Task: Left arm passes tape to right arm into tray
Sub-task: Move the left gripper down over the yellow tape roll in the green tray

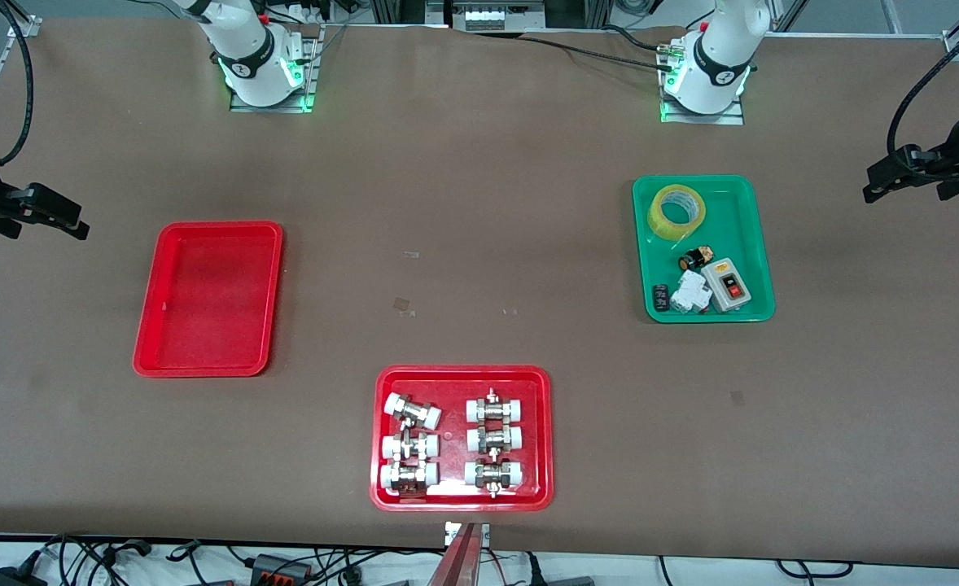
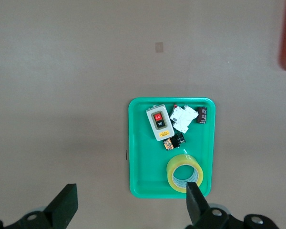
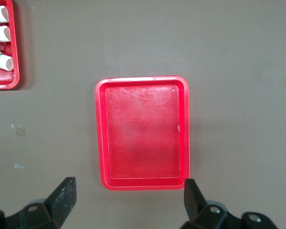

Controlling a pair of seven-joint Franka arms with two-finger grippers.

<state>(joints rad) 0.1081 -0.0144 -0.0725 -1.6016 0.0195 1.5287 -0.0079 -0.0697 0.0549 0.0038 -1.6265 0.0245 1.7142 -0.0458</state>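
The tape (image 1: 676,211) is a yellow translucent roll lying flat in the green tray (image 1: 760,244), at the tray's end farthest from the front camera. In the left wrist view the tape (image 2: 184,172) shows just past one fingertip. My left gripper (image 1: 874,183) hangs open and holds nothing, high over the table's edge at the left arm's end; its own view shows the left gripper (image 2: 131,191) wide apart. The tray (image 1: 209,301), plain red with nothing in it, lies toward the right arm's end. My right gripper (image 1: 76,221) hovers open beside the tray (image 3: 145,133), seen below the right gripper (image 3: 128,183).
The green tray also holds a grey switch box (image 1: 729,285), a white breaker (image 1: 689,293) and small dark parts (image 1: 695,259). A wider red tray (image 1: 461,373) with several pipe fittings sits nearest the front camera, mid-table. Small tape scraps (image 1: 402,303) dot the brown tabletop.
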